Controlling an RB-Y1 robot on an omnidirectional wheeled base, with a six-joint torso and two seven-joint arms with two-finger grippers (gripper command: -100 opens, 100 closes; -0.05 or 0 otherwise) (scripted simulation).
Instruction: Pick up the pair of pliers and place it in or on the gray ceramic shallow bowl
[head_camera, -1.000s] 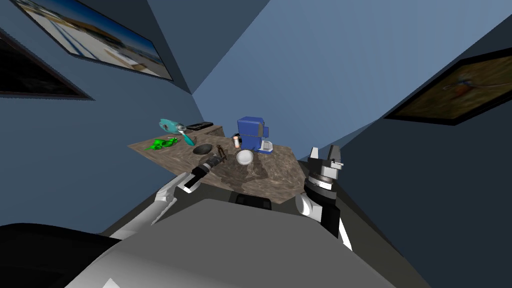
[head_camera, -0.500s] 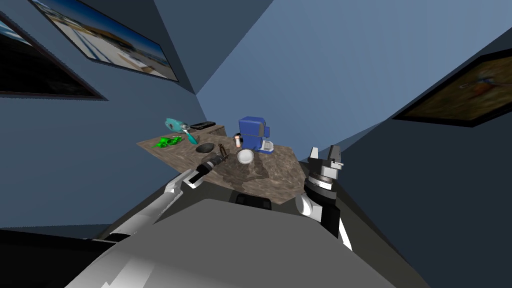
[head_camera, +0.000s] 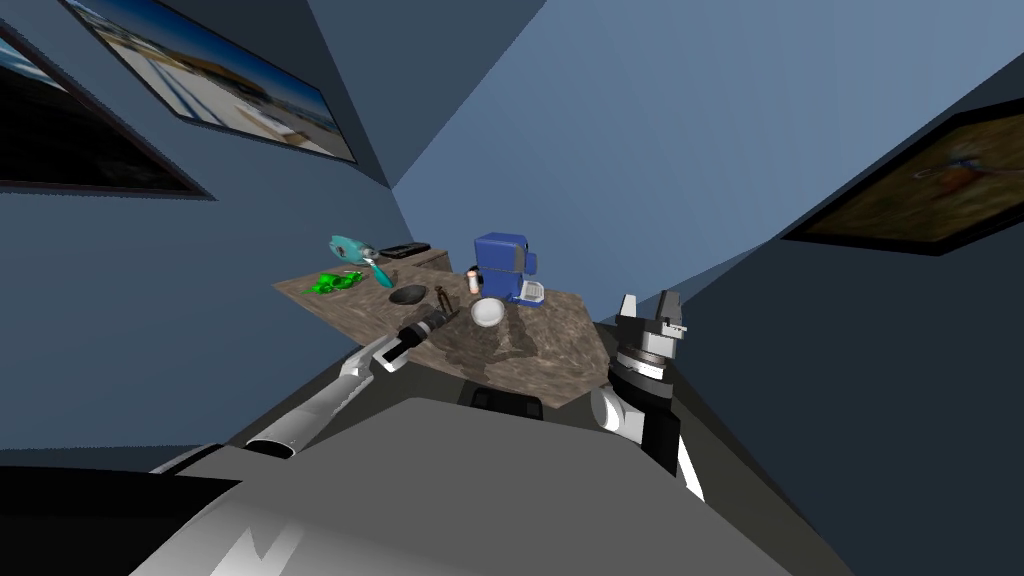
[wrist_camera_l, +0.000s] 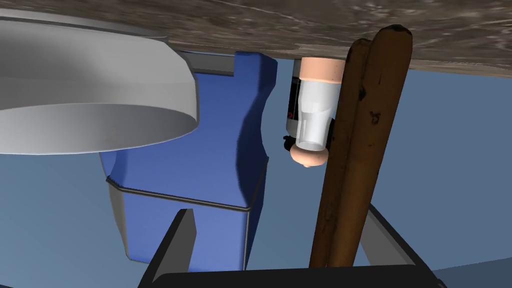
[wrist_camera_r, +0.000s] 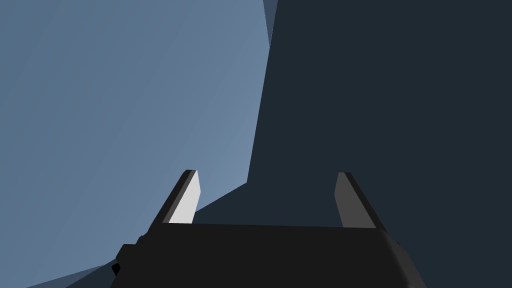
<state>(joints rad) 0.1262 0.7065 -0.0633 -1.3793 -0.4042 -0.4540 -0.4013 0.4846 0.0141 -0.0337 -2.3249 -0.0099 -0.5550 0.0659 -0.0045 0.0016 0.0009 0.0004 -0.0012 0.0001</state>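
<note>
The pliers (head_camera: 441, 297) have dark brown handles and stand upright on the brown marbled table (head_camera: 540, 350). In the left wrist view the pliers (wrist_camera_l: 361, 145) run between the two fingers of my left gripper (wrist_camera_l: 280, 211), close against one finger. That gripper (head_camera: 442, 315) is open and low over the tabletop. A dark grey shallow bowl (head_camera: 407, 295) sits just left of the pliers. On their right stands a white bowl (head_camera: 488, 313), its rim (wrist_camera_l: 100, 95) large beside my hand. My right gripper (head_camera: 650, 308) is open, raised off the table's right edge.
A blue machine (head_camera: 502, 266) and a small clear bottle (head_camera: 473, 282) stand behind the pliers, and the bottle (wrist_camera_l: 310, 120) is right behind the handles. Green (head_camera: 335, 283), teal (head_camera: 350, 248) and black (head_camera: 404, 250) items sit at the table's far left. Blue walls close in behind.
My head camera shifted slightly. My left arm stretched further forward and its elbow sank, while the gripper stayed at the pliers. The right arm has not moved.
</note>
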